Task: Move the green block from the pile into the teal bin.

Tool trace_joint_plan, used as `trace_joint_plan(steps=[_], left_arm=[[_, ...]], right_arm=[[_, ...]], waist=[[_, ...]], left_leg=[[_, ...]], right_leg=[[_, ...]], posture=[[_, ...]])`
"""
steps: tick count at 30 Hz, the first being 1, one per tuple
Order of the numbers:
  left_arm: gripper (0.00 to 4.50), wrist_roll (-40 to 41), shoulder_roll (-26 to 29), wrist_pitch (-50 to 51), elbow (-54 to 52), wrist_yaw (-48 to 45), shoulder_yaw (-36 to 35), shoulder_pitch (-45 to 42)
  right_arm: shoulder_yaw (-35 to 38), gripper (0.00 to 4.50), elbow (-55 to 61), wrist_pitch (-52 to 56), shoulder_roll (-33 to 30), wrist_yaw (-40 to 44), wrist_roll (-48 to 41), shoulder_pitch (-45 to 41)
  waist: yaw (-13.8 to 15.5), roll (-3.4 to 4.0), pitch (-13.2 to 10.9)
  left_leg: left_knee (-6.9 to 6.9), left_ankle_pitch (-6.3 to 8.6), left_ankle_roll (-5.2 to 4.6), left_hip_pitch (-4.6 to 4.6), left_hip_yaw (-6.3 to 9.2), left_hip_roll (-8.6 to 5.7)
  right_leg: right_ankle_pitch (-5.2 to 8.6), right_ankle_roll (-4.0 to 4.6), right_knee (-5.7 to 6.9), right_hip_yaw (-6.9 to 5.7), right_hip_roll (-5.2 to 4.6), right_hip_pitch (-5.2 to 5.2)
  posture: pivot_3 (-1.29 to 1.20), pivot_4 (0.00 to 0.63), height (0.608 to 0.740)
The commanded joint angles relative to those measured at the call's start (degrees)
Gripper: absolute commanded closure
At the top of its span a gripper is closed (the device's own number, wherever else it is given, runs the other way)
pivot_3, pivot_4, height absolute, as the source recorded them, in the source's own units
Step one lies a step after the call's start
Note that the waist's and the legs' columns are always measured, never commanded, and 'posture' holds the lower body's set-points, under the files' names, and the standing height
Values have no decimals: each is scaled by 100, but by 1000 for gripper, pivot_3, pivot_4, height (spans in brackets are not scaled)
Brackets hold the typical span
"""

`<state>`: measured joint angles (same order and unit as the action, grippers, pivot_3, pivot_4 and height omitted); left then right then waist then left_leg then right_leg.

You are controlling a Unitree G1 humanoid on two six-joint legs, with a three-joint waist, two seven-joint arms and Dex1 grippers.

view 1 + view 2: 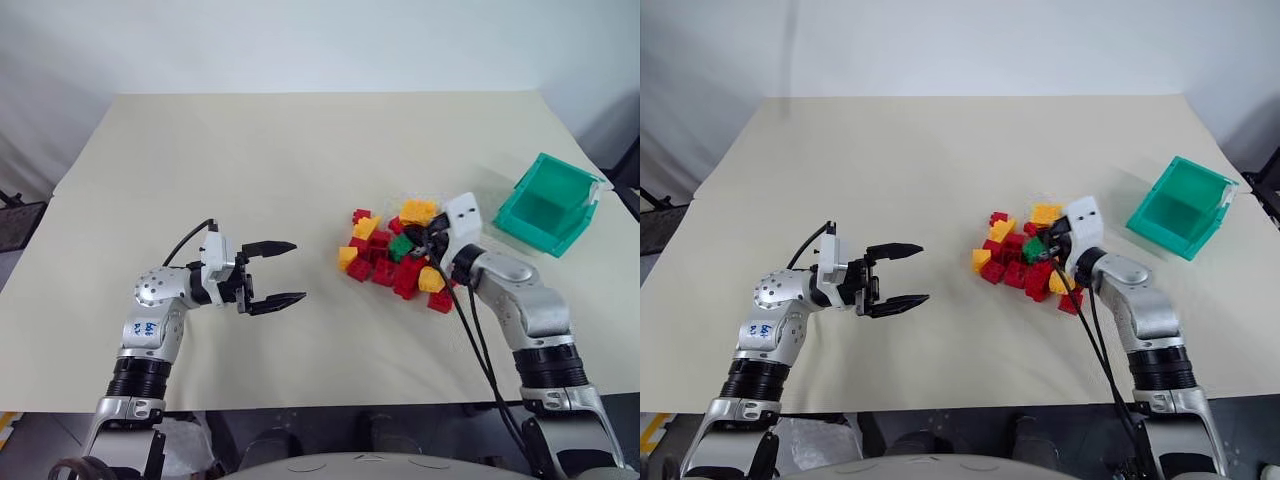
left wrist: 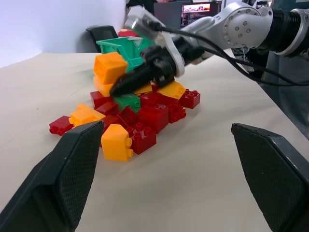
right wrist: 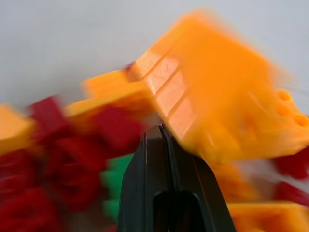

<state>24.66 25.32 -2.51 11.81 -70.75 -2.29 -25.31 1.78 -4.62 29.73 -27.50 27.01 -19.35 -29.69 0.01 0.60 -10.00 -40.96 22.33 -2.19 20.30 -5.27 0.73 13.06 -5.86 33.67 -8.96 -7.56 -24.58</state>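
Bricks of red and yellow-orange studded plastic lie heaped as a pile point(image 1: 395, 255) on the right half of a cream, matte table point(image 1: 250, 170). Near the middle of that heap sits the single small green studded plastic block point(image 1: 401, 246), partly covered by its neighbours, with a large orange brick point(image 2: 110, 67) tilted above it in the left wrist view.

The right gripper point(image 2: 120, 86), two black fingers below a white wrist housing, reaches into the heap from the robot's side. Its fingers are pressed together into one black wedge, and the tip sits against the orange brick, just above the green block. Nothing is pinched between them; the green block lies loose in the heap beside the tip.

The left gripper point(image 1: 285, 272) hovers over bare table well to the left of the bricks, pointing toward them. Its two black fingers are spread wide apart and carry nothing.

Farther right, near the table's edge and apart from the heap, stands the teal open-topped plastic bin point(image 1: 545, 203) with sloped walls. Its inside shows no bricks.
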Motion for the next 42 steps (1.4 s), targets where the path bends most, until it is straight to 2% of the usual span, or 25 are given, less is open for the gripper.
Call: trace_joint_plan(steps=[1,7,13,15,17,19,22,29,30,36,39,42], left_arm=[[0,31,-50,-124,-40,23,-2,-94],[0,38,-85,-177,65,-9,16,-160],[0,37,-75,-268,225,-82,28,-227],[0,25,-69,-324,326,-124,27,-263],[0,16,-69,-374,420,-156,30,-297],[0,20,-63,-402,477,-180,30,-318],[0,61,-34,-370,443,-181,7,-301],[0,110,85,-243,329,-184,-63,-235],[0,112,98,-229,321,-181,-69,-241],[0,99,132,-166,271,-156,-83,-274],[0,94,126,-150,225,-140,-80,-277],[0,85,113,-137,176,-121,-65,-257]], right_arm=[[271,4480,411,-129,-218,240,-55,189],[549,4480,1563,239,-778,942,-537,727],[1072,4480,2017,721,-1903,1571,-807,1045],[1523,4480,2272,980,-2620,2379,-1107,1604],[2169,4121,2461,1289,-3139,3052,-1495,2230],[2834,3615,2431,1448,-3271,3311,-1773,2631],[3705,2591,2335,1621,-3358,3609,-1971,3089],[4768,213,2474,1728,-3356,3865,-1944,3857],[4793,26,2514,1738,-3356,3851,-1964,3884],[4602,26,2871,1860,-3342,3693,-2276,3719],[3951,26,3040,1863,-3373,3304,-2387,3156],[2860,26,3063,1928,-3405,2866,-2268,2302]], waist=[[-7,0,0],[-10,3,-2],[18,1,-4],[59,5,-7],[126,5,-8],[150,0,-10],[149,-4,-13],[146,-4,-13],[147,-4,-13],[142,-4,-13],[129,-6,-14],[114,-5,-14]], left_leg=[[0,0,0,0,0,0],[0,0,0,0,4,2],[-5,3,-5,-3,6,-1],[-4,3,-6,-2,5,1],[2,4,-6,-3,9,2],[0,8,-9,1,9,1],[-8,11,-16,1,5,-2],[-9,14,-17,-7,5,1],[-9,14,-17,-7,4,1],[-11,14,-17,-8,4,0],[-11,14,-15,-10,4,1],[-11,15,-14,-12,1,2]], right_leg=[[0,0,0,0,0,0],[-1,-1,-1,2,-1,0],[-1,-1,0,4,-7,2],[-1,-1,-2,4,-7,1],[-1,-1,-9,0,-3,3],[-1,-2,-13,-3,-3,2],[-8,-13,-17,4,-6,7],[-12,-9,-16,10,-11,10],[-12,-9,-15,10,-11,9],[-12,-9,-14,12,-12,10],[-12,-9,-15,13,-11,10],[-14,-7,-14,18,-13,7]], posture=[[0,150,740],[0,150,740],[0,150,740],[0,150,740],[0,150,740],[0,150,740],[0,150,740],[0,150,740],[0,150,740],[0,150,740],[0,150,740],[0,150,740]])
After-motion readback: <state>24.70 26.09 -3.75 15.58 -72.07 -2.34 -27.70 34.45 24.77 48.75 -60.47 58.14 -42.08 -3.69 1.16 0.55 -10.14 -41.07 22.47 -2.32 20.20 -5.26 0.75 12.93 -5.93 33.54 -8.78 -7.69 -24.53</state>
